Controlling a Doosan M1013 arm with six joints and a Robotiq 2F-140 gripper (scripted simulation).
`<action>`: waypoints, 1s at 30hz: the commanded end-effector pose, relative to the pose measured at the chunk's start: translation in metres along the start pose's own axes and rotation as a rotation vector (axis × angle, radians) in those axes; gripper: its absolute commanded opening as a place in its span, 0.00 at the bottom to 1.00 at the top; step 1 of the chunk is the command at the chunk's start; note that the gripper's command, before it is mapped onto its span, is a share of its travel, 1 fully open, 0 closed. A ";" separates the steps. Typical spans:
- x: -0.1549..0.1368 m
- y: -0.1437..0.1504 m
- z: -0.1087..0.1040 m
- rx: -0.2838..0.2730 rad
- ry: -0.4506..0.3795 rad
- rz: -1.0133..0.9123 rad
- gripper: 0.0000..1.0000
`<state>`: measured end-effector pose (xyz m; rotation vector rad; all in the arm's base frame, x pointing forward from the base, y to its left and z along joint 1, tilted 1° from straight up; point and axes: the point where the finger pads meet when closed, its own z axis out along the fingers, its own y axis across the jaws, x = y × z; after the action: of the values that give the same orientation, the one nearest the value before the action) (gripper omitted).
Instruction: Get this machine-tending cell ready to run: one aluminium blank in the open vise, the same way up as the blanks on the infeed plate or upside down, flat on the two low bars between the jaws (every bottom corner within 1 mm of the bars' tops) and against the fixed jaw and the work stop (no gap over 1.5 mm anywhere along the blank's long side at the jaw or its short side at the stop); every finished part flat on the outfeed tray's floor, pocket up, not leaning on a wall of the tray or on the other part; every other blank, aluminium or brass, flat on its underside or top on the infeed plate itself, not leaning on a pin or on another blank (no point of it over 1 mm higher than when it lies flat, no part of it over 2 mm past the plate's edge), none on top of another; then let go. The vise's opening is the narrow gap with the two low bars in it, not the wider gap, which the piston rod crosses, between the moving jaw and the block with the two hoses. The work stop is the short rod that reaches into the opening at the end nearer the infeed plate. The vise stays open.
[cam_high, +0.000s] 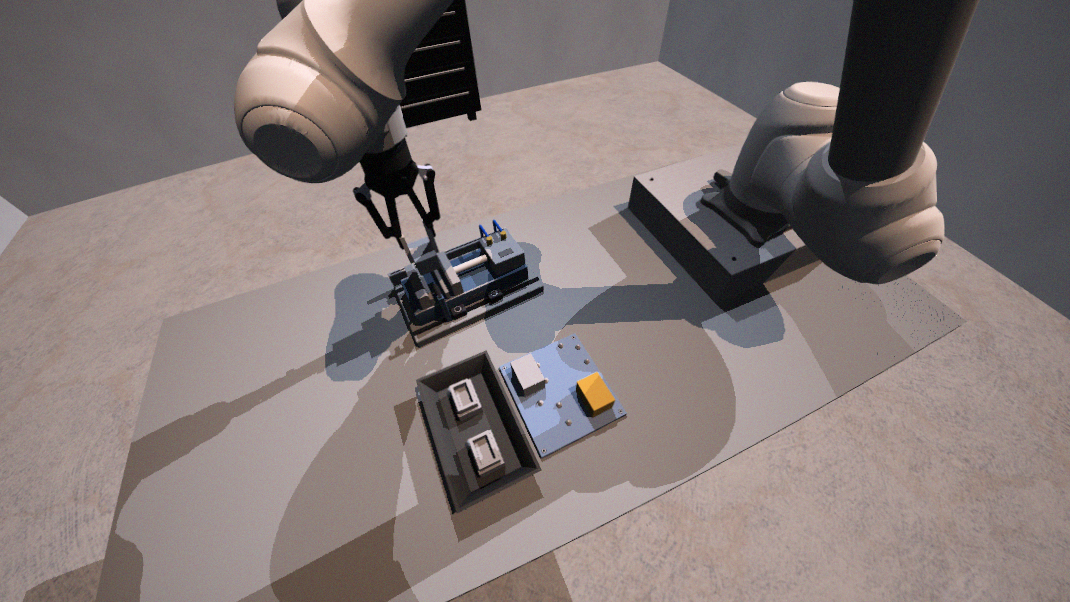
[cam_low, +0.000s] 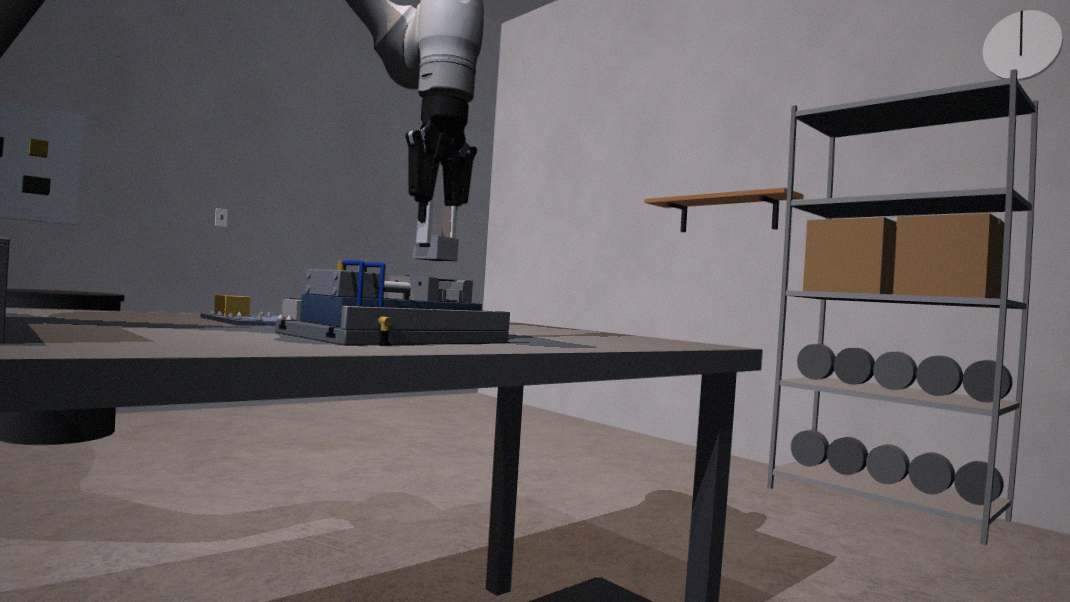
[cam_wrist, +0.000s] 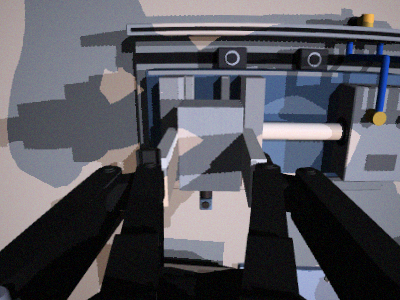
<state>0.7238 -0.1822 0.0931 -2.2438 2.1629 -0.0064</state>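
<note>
My gripper (cam_high: 419, 250) (cam_low: 437, 227) (cam_wrist: 210, 146) is shut on a grey aluminium blank (cam_high: 431, 263) (cam_low: 436, 248) (cam_wrist: 210, 145), held level above the vise (cam_high: 508, 258) (cam_low: 419, 321). In the wrist view the blank hides most of the opening between fixed jaw (cam_wrist: 170, 87) and moving jaw (cam_wrist: 254, 90); part of the bars (cam_wrist: 189, 87) (cam_wrist: 225, 87) shows beyond it. The work stop (cam_wrist: 205, 196) shows at its near end. Two finished parts (cam_high: 464, 398) (cam_high: 485, 451) lie apart, pocket up, in the outfeed tray (cam_high: 493, 404). Another aluminium blank (cam_high: 528, 374) and a brass blank (cam_high: 595, 393) rest apart on the infeed plate (cam_high: 553, 434).
The piston rod (cam_high: 470, 262) (cam_wrist: 302, 131) crosses the wider gap to the hose block (cam_high: 507, 256) (cam_wrist: 370, 145). Blue hoses (cam_low: 361, 283) stand up from this block. Small pins (cam_high: 558, 405) stand on the infeed plate. The robot's base box (cam_high: 673, 247) is farther right on the table.
</note>
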 end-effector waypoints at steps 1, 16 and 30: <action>0.000 0.000 0.000 0.000 0.000 0.000 0.00; 0.000 0.000 0.001 0.000 0.000 0.000 0.00; 0.000 0.000 0.007 0.000 0.000 0.000 0.00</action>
<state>0.7240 -0.1821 0.0870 -2.2438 2.1630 -0.0063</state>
